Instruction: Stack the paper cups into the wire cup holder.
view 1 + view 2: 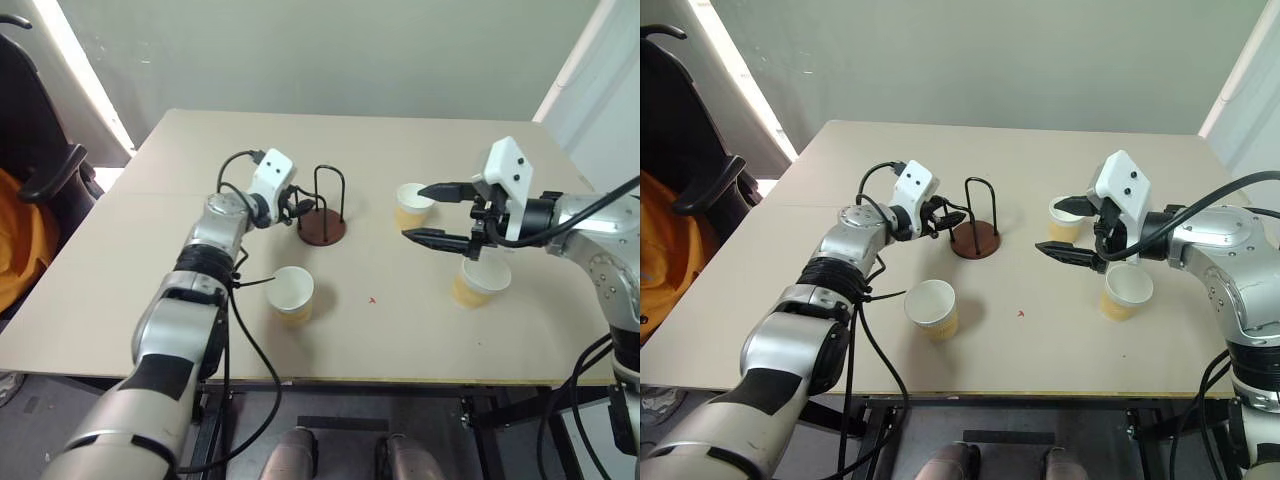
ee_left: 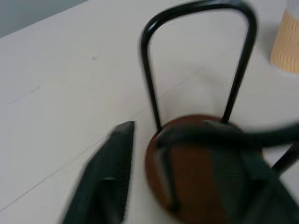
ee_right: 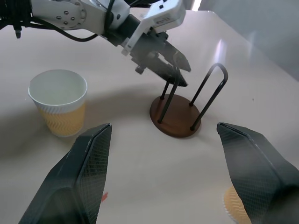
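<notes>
The wire cup holder, a red-brown disc with two black wire loops, stands mid-table. My left gripper is at its near loop, open, with the fingers either side of the wire. Three tan paper cups stand upright and apart. One cup is near the front, left of centre. One cup is right of the holder. One cup stands to the front right. My right gripper hovers open above the table between the two right-hand cups, holding nothing.
The beige table has its front edge close to me. A small red mark lies between the front cups. A dark chair with orange cloth stands off the table's left side. Black cables hang from my left arm.
</notes>
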Robot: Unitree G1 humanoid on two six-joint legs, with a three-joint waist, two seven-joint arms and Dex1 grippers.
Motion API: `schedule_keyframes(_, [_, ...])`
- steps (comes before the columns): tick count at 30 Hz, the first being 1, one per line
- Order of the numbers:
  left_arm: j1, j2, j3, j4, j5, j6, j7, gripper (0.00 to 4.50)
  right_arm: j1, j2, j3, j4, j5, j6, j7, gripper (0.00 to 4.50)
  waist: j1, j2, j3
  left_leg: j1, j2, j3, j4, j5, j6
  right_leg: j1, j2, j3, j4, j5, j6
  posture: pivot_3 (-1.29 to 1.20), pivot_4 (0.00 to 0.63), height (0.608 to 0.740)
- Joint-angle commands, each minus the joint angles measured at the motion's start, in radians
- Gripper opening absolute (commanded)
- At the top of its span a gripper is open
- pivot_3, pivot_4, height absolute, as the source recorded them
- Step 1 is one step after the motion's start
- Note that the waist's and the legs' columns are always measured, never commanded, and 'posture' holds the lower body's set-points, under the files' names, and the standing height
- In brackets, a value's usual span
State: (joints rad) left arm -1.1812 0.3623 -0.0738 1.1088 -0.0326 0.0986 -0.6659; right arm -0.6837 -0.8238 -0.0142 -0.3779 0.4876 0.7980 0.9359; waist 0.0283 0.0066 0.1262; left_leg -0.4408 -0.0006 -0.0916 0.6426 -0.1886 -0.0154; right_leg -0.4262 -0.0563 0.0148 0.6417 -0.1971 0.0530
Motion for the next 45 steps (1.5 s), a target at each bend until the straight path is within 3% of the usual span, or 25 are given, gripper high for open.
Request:
schedule_keyframes(1, [-0.046, -0.002, 0.030, 0.022, 0.003, -0.034, 0.010, 0.97, -0.001, -0.020, -0.037, -0.042, 0.014, 0.003, -0.018, 3.75, -0.001, 0.000, 0.000, 0.000, 0.000, 0.000, 0.001, 0.000, 0.000, 0.000, 0.000, 0.000, 0.000, 0.000, 0.001, 0.00, 0.150, 0.740])
schedule_keyframes(4, [-0.042, 0.006, 0.033, 0.013, 0.000, -0.034, -0.033, 0.07, 0.009, -0.034, -0.047, -0.051, 0.022, 0.007, -0.012, 3.75, 0.000, 0.000, 0.000, -0.001, -0.001, 0.001, 0.003, 0.000, -0.001, 0.000, 0.001, 0.002, 0.001, -0.002, 0.003, 0.00, 0.150, 0.740])
schedule_keyframes(10, [-0.030, 0.035, 0.039, -0.090, -0.032, -0.002, -0.196, 0.07, 0.061, -0.124, -0.076, -0.077, 0.082, -0.001, 0.095, 3.75, 0.002, 0.000, 0.000, -0.003, -0.004, 0.003, 0.006, 0.000, 0.000, -0.001, 0.001, 0.010, 0.000, -0.005, 0.009, 0.00, 0.150, 0.740])
schedule_keyframes(14, [0.004, 0.021, 0.016, -0.306, -0.095, 0.103, -0.376, 0.07, 0.101, -0.213, -0.096, -0.058, 0.127, -0.010, 0.201, 3.75, 0.013, -0.001, 0.000, -0.013, -0.007, 0.004, 0.010, -0.001, 0.002, -0.006, 0.001, 0.010, 0.000, -0.007, 0.013, 0.00, 0.150, 0.740])
schedule_keyframes(20, [0.110, 0.017, -0.089, -0.695, -0.178, 0.265, -0.592, 0.07, 0.179, -0.321, -0.150, 0.030, 0.104, -0.090, 0.304, 3.75, 0.019, -0.001, 0.000, -0.015, -0.006, 0.010, 0.022, -0.010, 0.005, -0.006, 0.001, 0.013, 0.002, -0.007, 0.017, 0.00, 0.150, 0.740])
schedule_keyframes(24, [0.162, 0.016, -0.148, -0.808, -0.192, 0.281, -0.656, 0.07, 0.237, -0.364, -0.216, 0.097, 0.101, -0.144, 0.349, 3.75, 0.019, -0.001, 0.000, -0.012, -0.005, 0.014, 0.025, -0.012, 0.007, -0.004, 0.000, 0.016, 0.002, -0.005, 0.021, 0.00, 0.150, 0.740])
schedule_keyframes(32, [0.195, -0.015, -0.229, -0.808, -0.156, 0.242, -0.656, 0.07, 0.358, -0.402, -0.314, 0.045, 0.161, -0.156, 0.430, 3.75, 0.017, 0.000, 0.000, -0.005, -0.003, 0.014, 0.025, -0.017, 0.017, 0.002, -0.001, 0.016, 0.002, -0.004, 0.020, 0.00, 0.150, 0.740])
schedule_keyframes(42, [0.203, -0.043, -0.295, -0.715, -0.058, 0.129, -0.611, 0.07, 0.384, -0.389, -0.300, -0.010, 0.177, -0.144, 0.393, 3.75, 0.016, 0.000, 0.000, -0.003, -0.003, 0.015, 0.025, -0.017, 0.018, 0.005, -0.001, 0.017, 0.001, -0.005, 0.020, 0.00, 0.150, 0.740])
schedule_keyframes(45, [0.197, -0.058, -0.290, -0.706, -0.057, 0.133, -0.609, 0.90, 0.388, -0.387, -0.298, -0.020, 0.180, -0.141, 0.385, 3.75, 0.017, 0.000, 0.000, -0.003, -0.003, 0.015, 0.025, -0.017, 0.018, 0.005, -0.001, 0.017, 0.001, -0.005, 0.020, 0.00, 0.150, 0.740])
